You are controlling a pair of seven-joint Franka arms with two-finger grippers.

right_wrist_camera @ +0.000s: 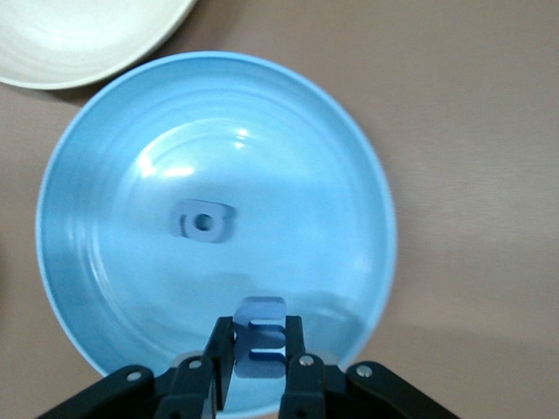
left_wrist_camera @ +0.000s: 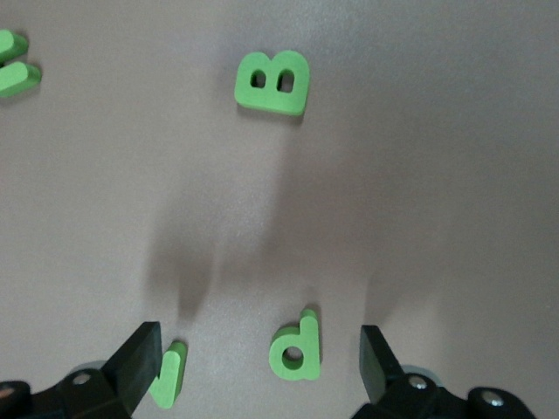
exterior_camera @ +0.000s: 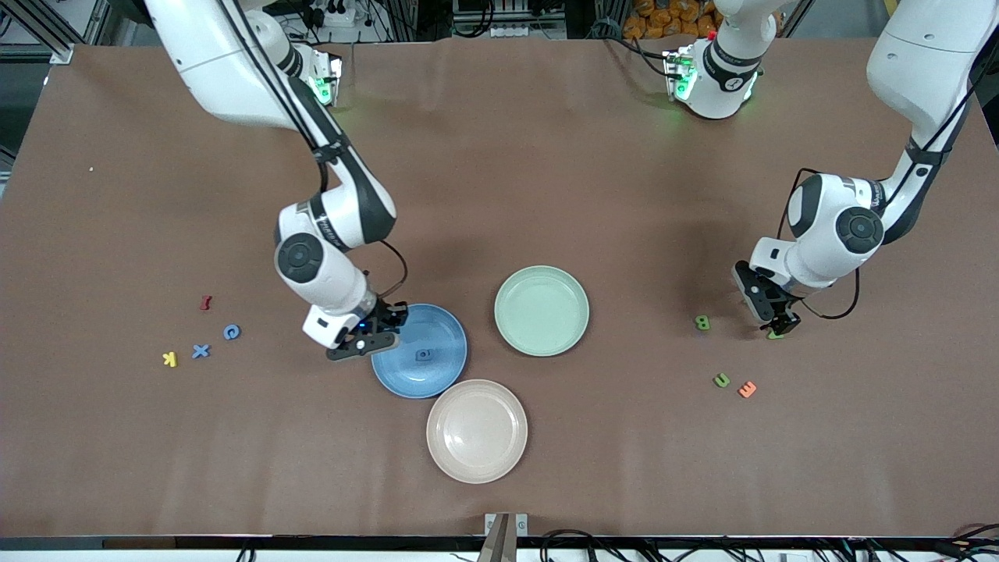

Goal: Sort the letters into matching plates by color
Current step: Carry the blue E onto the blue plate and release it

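Note:
My right gripper [exterior_camera: 373, 332] hangs over the edge of the blue plate [exterior_camera: 441, 378], shut on a blue letter E [right_wrist_camera: 260, 336]. Another blue letter [exterior_camera: 423, 355] lies in the middle of that plate. A blue G [exterior_camera: 232, 332] and a blue X [exterior_camera: 201, 351] lie toward the right arm's end. The mint green plate [exterior_camera: 577, 328] has nothing in it. My left gripper [left_wrist_camera: 258, 349] is low over the table and open, with a green d [left_wrist_camera: 295, 349] between its fingers and a second green letter [left_wrist_camera: 169, 375] against one finger. A green B [left_wrist_camera: 273, 81] and another green letter [exterior_camera: 721, 380] lie nearby.
A beige plate [exterior_camera: 476, 431] sits nearer the front camera, touching the blue plate. A red letter [exterior_camera: 205, 302] and a yellow K [exterior_camera: 169, 359] lie beside the blue G and X. An orange E [exterior_camera: 747, 389] lies beside the green letter nearest the camera.

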